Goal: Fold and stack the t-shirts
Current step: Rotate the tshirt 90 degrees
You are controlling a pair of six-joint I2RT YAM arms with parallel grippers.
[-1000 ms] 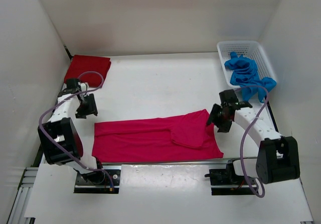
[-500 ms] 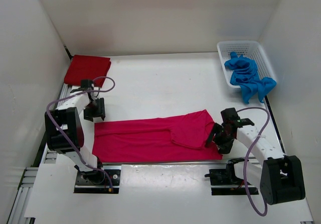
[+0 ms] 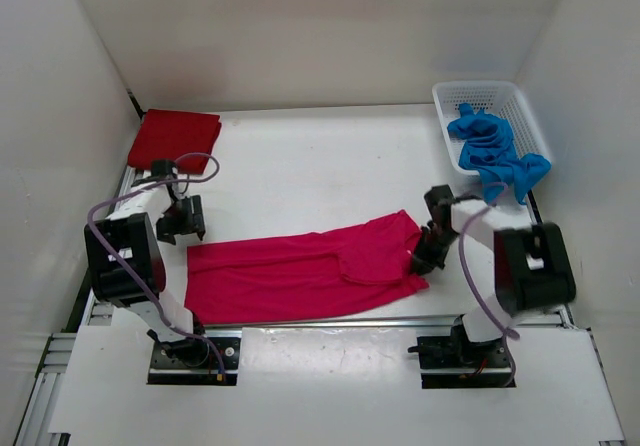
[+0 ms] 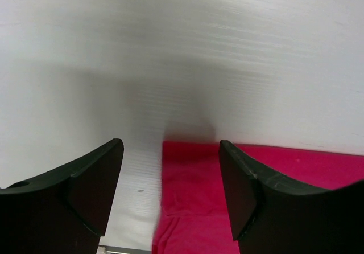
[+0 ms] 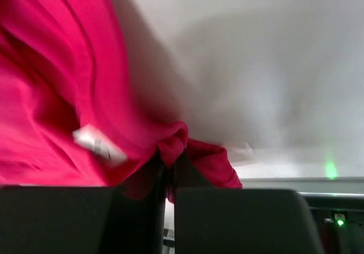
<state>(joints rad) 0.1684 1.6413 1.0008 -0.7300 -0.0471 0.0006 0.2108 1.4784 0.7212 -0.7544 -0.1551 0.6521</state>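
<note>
Now, with the right pincer (image 3: 421, 262) pinching the pink t-shirt (image 3: 290, 278) at its right edge on the surface (image 3: 320, 166), the spread left pincer (image 4: 170, 171) stays off the cloth while the right one alone drags it toward the back.

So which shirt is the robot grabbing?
The pink shirt in the middle; the right gripper pinches its edge. The red shirt lies folded, the blue shirt spills from the basket.

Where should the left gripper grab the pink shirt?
Probably the pink shirt at its far left corner, coming down from above. The cloth lies flat there, and that corner sits right between the open left gripper fingers.
</note>
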